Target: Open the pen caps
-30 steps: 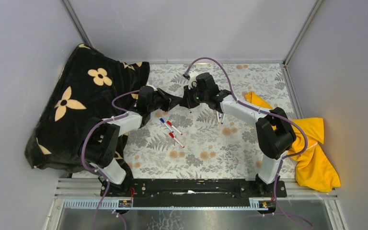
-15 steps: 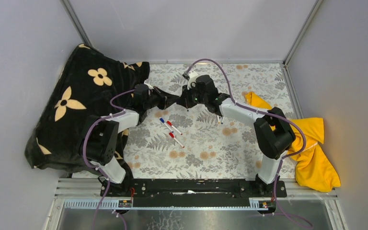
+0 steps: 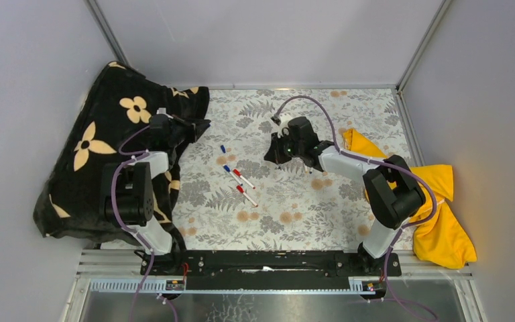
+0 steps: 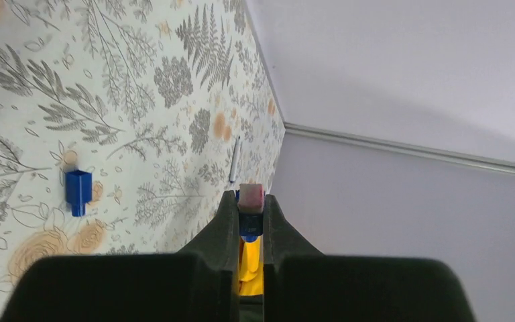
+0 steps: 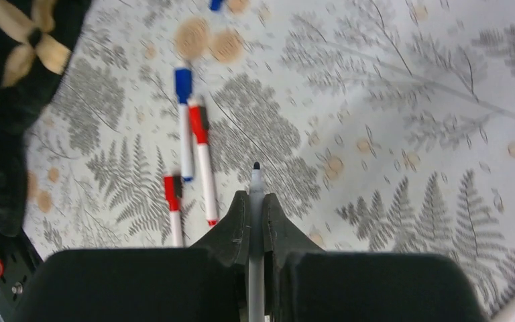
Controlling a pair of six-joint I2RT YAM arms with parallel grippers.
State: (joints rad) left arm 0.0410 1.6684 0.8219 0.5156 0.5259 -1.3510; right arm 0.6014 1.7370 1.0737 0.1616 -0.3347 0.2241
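1. Pinching a white pen [image 5: 255, 181] in the right gripper [image 5: 255, 201], jaws narrow on the barrel, dark bare tip poking straight out ahead of the fingers (cap off this one)
2. Clamping a small cap [image 4: 251, 196] in the left gripper [image 4: 250, 201], jaws nearly together, moving over the black cloth's edge at the table's left; cap colour hard to tell, seemingly blue
3. Lying loose on the floral table [image 3: 349, 208]: a blue cap [image 3: 222, 148], between the two grippers
4. Waiting capped, side by side between the arms: a blue-capped pen [image 5: 185, 127], a red-capped pen [image 5: 204, 168] and a second red-capped pen [image 5: 174, 215]
5. Running diagonally in the top view, long axes roughly parallel, caps toward the far left, bare ends toward the near right
6. Sitting to the right gripper's left and a little nearer the bases, so probably an easier reach for the right arm, once both grippers are emptied
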